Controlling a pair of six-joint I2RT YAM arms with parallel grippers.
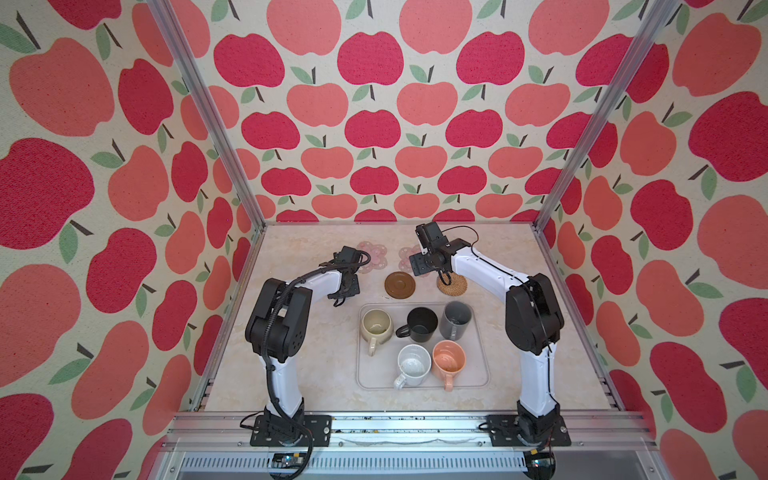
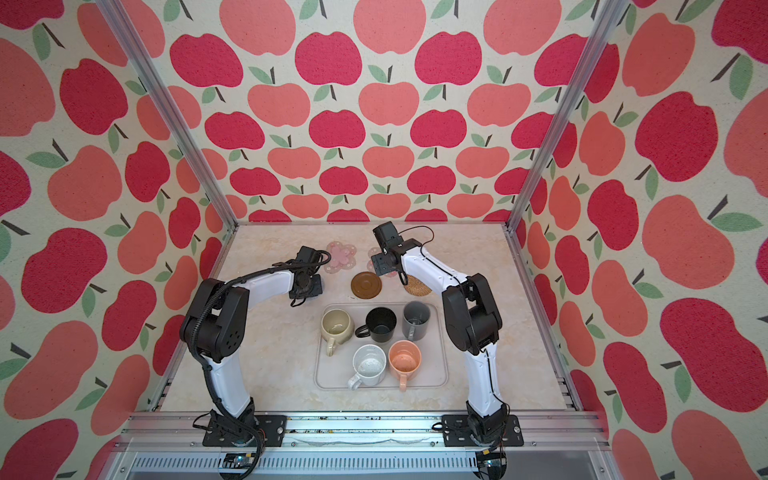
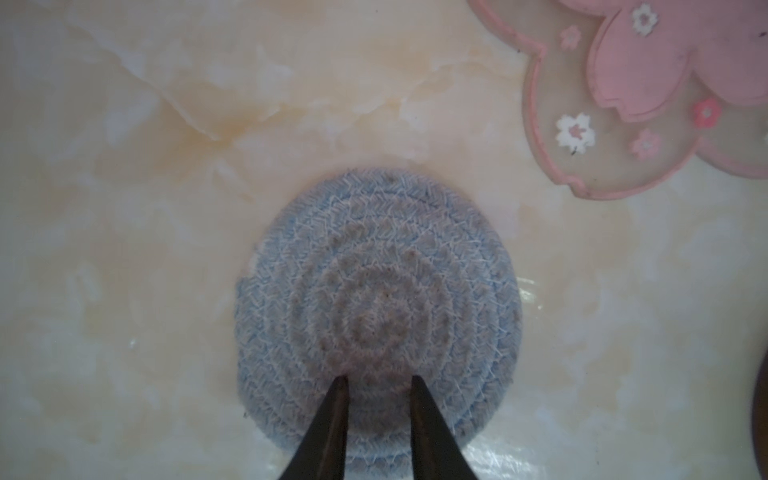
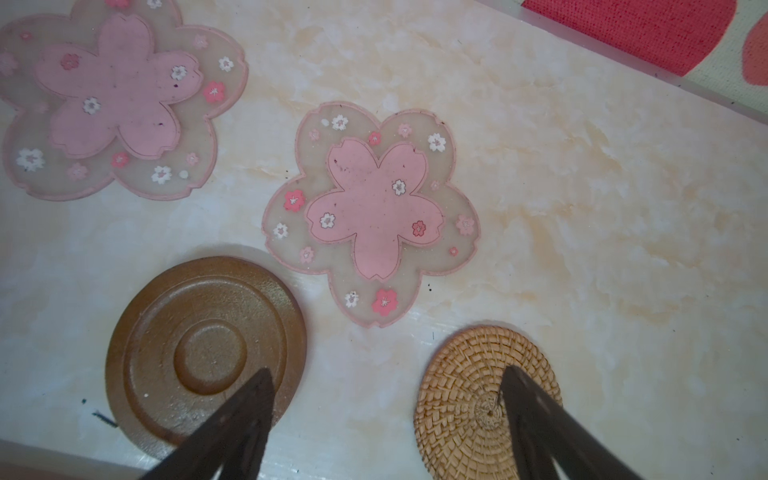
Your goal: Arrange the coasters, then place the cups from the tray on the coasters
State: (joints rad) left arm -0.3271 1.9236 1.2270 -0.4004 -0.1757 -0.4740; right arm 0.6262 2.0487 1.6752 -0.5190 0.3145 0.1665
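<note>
Because the left claw (image 3: 378, 382) is pulled in narrow, with its two tips down on the middle of the blue-grey woven round coaster (image 3: 374, 266) and only a little of the weave between them, I think the pinch is a thin one. The soft mat could slip out if lifted, or fold and land crooked.

In a top view this mat is hidden under that claw, at 9 o'clock from the dark brown round wooden coaster (image 1: 399, 284). A pink flower-shaped coaster (image 3: 623, 124) lies near, at 1 o'clock from the claw, so a drag could bump it.

The right claw (image 4: 386, 374) hangs wide and holds nothing, above the brown one and the tan woven rattan round coaster (image 4: 465, 374).

The cups sit in the pale flat tray (image 1: 478, 376), at 5 o'clock from the left claw. A low swing could knock the rounded cream cup (image 1: 376, 327).
</note>
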